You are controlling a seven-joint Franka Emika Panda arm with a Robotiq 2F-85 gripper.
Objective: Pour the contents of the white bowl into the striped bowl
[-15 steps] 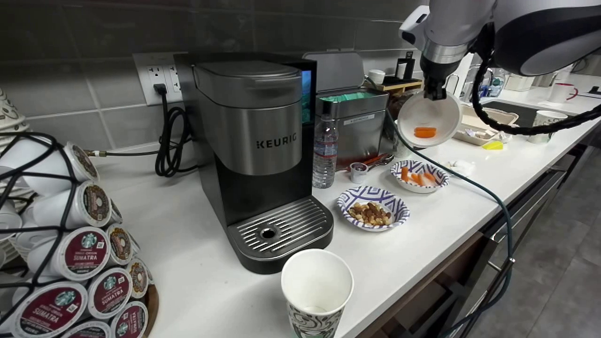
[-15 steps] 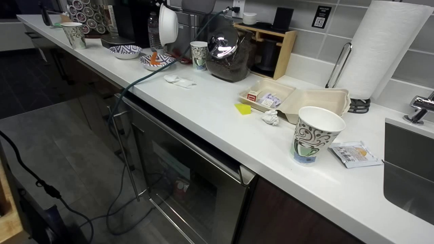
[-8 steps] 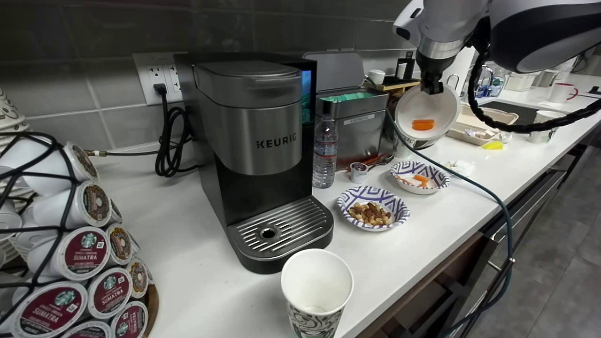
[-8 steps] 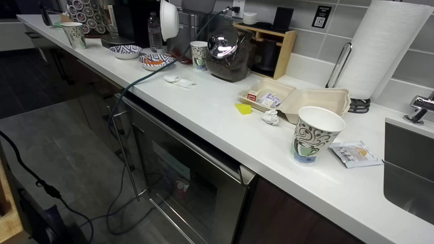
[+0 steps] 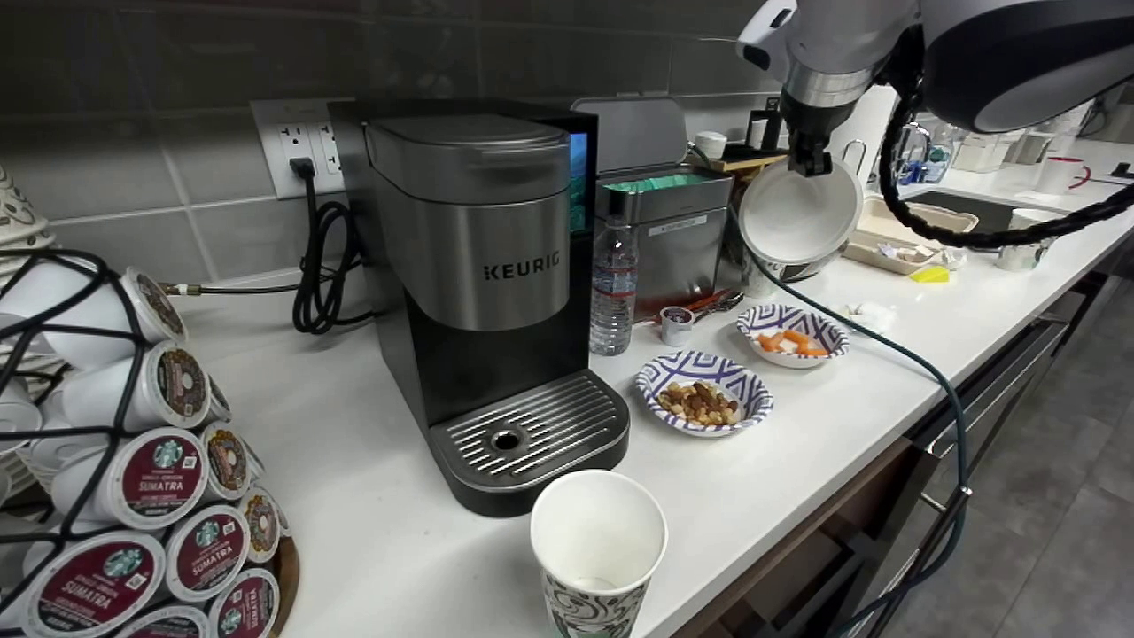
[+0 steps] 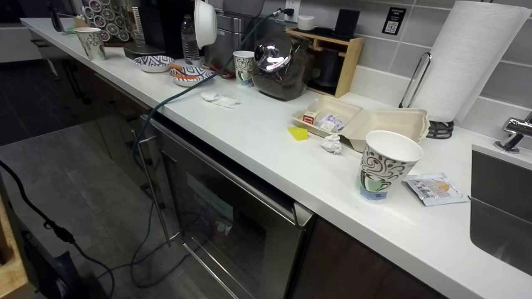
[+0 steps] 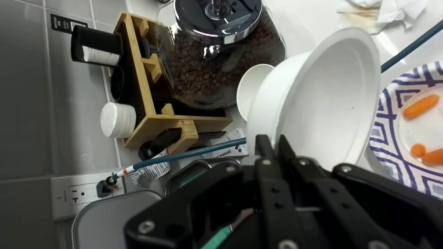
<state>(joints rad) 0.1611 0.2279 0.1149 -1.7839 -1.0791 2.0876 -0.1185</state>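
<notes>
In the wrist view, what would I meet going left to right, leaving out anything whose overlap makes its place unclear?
Wall outlet → jar of coffee beans → white bowl → striped bowl with carrots in it.

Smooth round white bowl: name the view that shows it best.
The wrist view: the white bowl looms largest there, inside and outer wall both visible. In an exterior view its inside shows, smaller, partly behind the black gripper; in an exterior view only its outside shows.

Keurig machine beside plastic bottle; paper towel roll near open takeout box.
</notes>
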